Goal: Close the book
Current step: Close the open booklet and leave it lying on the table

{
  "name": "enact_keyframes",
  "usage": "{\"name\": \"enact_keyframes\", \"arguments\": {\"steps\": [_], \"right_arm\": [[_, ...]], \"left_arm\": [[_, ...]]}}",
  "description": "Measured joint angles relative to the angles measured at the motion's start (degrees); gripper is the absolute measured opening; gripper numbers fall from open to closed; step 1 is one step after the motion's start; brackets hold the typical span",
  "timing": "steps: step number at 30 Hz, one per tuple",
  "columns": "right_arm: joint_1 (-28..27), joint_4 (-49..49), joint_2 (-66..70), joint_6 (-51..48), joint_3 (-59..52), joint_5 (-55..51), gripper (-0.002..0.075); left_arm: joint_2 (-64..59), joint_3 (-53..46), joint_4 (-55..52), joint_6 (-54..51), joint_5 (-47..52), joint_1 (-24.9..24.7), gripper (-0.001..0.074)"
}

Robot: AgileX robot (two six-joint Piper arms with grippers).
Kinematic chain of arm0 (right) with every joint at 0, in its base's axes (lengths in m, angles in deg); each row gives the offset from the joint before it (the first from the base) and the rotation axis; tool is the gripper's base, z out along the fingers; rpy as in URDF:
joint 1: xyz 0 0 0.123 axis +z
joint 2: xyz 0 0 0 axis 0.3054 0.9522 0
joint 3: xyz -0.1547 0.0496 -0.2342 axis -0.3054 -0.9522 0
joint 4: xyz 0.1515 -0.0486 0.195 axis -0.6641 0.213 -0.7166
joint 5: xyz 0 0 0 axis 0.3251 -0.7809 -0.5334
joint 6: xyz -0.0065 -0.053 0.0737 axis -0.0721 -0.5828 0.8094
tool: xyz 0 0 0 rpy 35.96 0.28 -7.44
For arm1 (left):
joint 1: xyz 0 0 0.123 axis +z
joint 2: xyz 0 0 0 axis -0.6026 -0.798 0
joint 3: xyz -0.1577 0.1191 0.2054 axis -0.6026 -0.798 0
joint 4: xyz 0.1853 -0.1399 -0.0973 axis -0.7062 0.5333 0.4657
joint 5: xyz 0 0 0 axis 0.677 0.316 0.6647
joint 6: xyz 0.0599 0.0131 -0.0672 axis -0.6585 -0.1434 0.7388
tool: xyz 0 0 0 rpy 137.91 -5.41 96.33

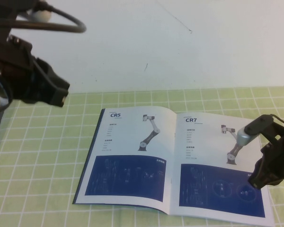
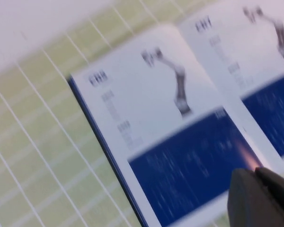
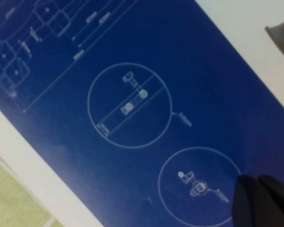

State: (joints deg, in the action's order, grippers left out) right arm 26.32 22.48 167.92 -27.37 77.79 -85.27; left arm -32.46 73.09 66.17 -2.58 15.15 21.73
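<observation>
You had the book (image 1: 132,161) open flat at 5 o'clock on the worktop (image 1: 38,156), pages headed "CR5" and "CR7". Right pincer (image 1: 254,182), pressed together, sat over its 4 o'clock corner. Left pincer (image 1: 59,94) hung at 10 o'clock, grip state can't tell. Its 9 o'clock edge had free room.

Right claw (image 1: 253,181) over book (image 1: 132,156), left claw (image 1: 59,96) behind-left
</observation>
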Motion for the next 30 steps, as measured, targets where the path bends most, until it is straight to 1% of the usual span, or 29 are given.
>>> {"name": "enact_keyframes", "arguments": {"steps": [6, 15, 21, 30], "right_arm": [[0.0, -0.3, 0.0, 0.0, 0.0, 0.0, -0.0001], [0.0, -1.5, 0.0, -0.1, 0.0, 0.0, -0.0001], [0.0, -1.5, 0.0, -0.1, 0.0, 0.0, -0.0001], [0.0, -1.6, 0.0, 0.0, 0.0, -0.2, -0.0001]], "left_arm": [[-0.8, 0.1, -4.2, 2.2, -6.2, 0.0, -0.0004], [-9.7, 0.1, -17.1, 12.4, -7.1, 0.0, -0.0004], [-15.8, 0.1, -18.5, 15.5, -7.4, 0.0, -0.0004], [-23.3, 0.1, -20.9, 20.1, -11.2, 0.0, -0.0004]]}}
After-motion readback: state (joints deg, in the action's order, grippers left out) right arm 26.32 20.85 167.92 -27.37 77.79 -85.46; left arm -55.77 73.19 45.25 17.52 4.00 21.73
